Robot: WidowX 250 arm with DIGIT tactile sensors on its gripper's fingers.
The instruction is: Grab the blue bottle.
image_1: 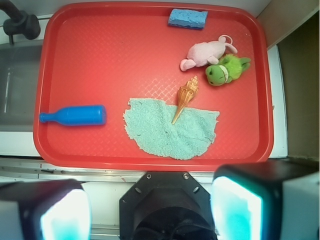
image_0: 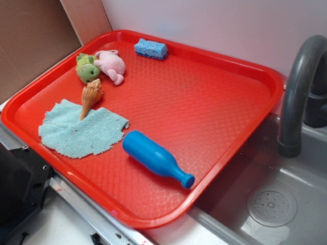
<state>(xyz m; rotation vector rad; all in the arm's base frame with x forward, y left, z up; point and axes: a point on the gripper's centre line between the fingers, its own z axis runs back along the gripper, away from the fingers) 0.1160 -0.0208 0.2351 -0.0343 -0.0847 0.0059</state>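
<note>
The blue bottle [image_0: 156, 158] lies on its side near the front edge of the red tray [image_0: 204, 102], neck pointing toward the sink. In the wrist view the bottle [image_1: 75, 115] lies at the tray's [image_1: 100, 50] left side, neck to the left. My gripper [image_1: 150, 207] is high above and behind the tray's near edge, far from the bottle. Its two fingers stand wide apart with nothing between them. The gripper does not show in the exterior view.
A pale teal cloth [image_1: 170, 127] lies mid-tray with an orange shell [image_1: 186, 96] on its edge. A pink plush [image_1: 205, 52], a green plush [image_1: 226, 70] and a blue sponge [image_1: 187, 18] sit at the far side. A grey sink [image_0: 276, 199] and faucet [image_0: 296, 97] adjoin the tray.
</note>
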